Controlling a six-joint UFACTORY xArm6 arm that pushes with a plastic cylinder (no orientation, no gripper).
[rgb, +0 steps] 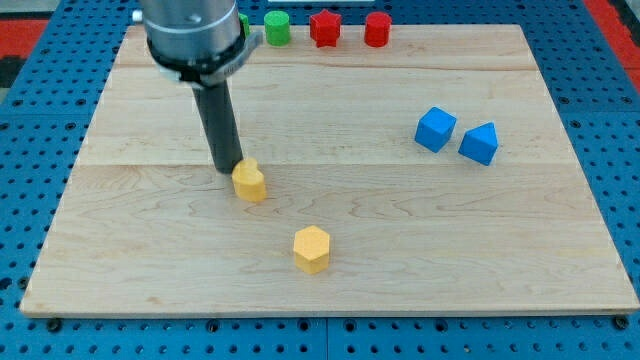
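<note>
My tip (227, 168) rests on the wooden board (400, 250) left of centre, right against the upper left side of a small yellow block (249, 182). A yellow hexagonal block (311, 249) lies lower and to the right, apart from the tip. Two blue blocks sit toward the view's right: a blue cube (435, 129) and a blue pointed block (479, 143) beside it.
Along the board's top edge stand a green cylinder (277, 27), a red star-shaped block (324, 27) and a red cylinder (376, 29). Another green block (243, 24) is mostly hidden behind the arm's body. Blue pegboard (600, 60) surrounds the board.
</note>
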